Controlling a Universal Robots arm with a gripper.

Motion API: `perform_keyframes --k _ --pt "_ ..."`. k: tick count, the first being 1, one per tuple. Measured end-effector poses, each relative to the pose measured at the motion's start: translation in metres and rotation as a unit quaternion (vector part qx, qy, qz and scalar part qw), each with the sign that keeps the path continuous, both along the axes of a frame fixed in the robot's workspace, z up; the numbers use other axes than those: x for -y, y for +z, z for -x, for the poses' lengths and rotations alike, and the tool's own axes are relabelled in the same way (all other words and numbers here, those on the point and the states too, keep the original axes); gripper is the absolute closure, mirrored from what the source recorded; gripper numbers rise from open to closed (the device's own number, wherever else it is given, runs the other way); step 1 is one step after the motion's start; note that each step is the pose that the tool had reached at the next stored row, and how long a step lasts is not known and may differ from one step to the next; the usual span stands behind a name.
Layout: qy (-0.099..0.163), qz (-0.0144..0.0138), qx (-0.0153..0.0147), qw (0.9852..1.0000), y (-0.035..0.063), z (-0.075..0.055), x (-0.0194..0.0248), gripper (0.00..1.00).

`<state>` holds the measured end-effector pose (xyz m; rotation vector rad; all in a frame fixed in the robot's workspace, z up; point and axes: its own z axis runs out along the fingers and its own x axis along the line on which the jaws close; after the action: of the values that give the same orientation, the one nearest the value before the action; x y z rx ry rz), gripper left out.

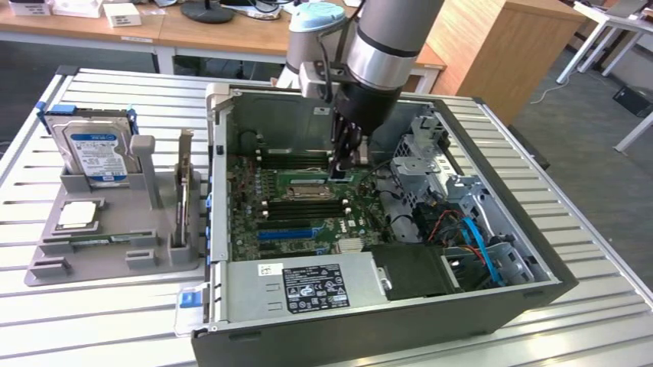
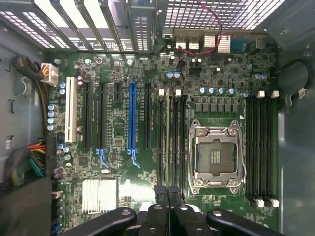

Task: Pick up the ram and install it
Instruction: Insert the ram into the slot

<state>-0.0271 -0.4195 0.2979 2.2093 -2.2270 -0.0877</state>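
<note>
**Item 1. Hard drive** (image 1: 97, 149): blue-labelled, upright in the grey parts tray (image 1: 46, 267). It is well apart from the jaws, outside the case.

**Item 2. Expansion card** (image 1: 185, 195): on edge in the same tray, also well clear of the jaws.

**Item 3. Blue PCIe slot** (image 2: 132, 118): on the motherboard (image 2: 113, 128), near the jaws. One black slot lies between it and the memory bank.

**Item 4. The ram** (image 2: 168, 137): seen edge-on, held up above the memory bank. One end is gripped between the jaws and the rest runs away from them.

**Item 5. Gripper** (image 2: 168, 195): reaching down into the case (also at (image 1: 345, 170)). The jaws are closed on the ram, which is clamped between them. The tips grip the end of the ram.

**Item 6. CPU socket** (image 2: 215, 157): just beside the jaws, on the far side of the ram from the blue slot.

**Hazards, as judged:**
- Pressure at one end only may tip the stick, leaving the far end high and its latch unclosed.
- The closed tips hold the stick between them, so a slight sideways offset could bring it down onto a neighbouring slot or towards the socket.
- A stick that is not square in its slot could bind and flex the board under load.
</note>
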Motion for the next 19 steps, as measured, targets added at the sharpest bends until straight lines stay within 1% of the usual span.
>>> perform_keyframes --k 9,19 --pt "0.000 0.0000 0.0000 1.0000 -0.0143 0.000 0.0000 0.89" --pt "0.000 0.0001 0.0000 1.0000 -0.0270 0.000 0.0000 0.89"
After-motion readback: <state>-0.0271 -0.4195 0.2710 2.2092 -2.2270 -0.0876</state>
